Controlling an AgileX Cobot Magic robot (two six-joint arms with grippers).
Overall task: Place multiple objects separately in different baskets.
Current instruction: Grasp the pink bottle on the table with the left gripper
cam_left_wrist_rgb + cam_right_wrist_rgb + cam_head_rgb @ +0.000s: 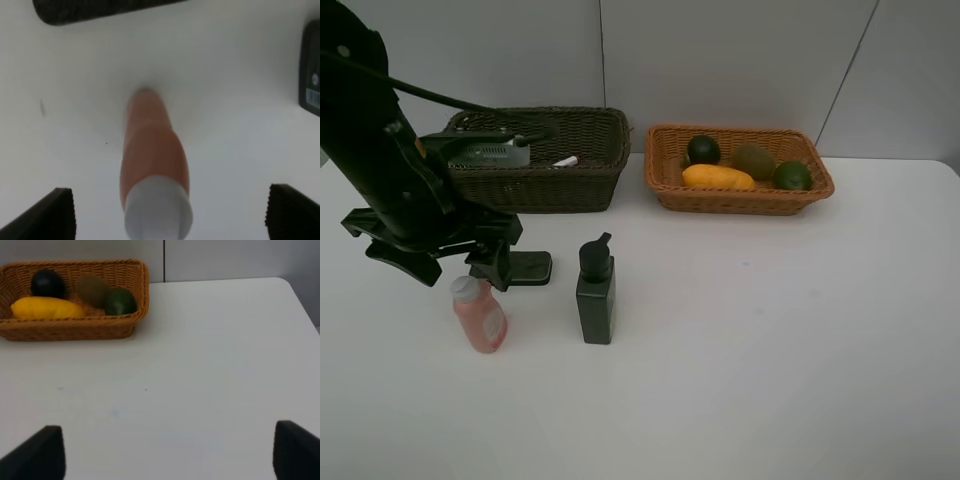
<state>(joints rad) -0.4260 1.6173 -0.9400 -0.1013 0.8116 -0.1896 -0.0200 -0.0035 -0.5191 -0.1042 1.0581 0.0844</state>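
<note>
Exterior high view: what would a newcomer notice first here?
The black left gripper, open, hangs over the pink bottle at front left, the black pump bottle standing beside it. At the back right, the orange basket holds a yellow mango among darker fruit.

Table: flat white matte table (770,380), under and all around the left gripper (455,268); one rounded corner.
Wall: pale grey panelled wall (740,60), beyond the gripper, past the table's far edge; thin dark seams (601,50).
Light: soft, even; faint shadows.
</note>
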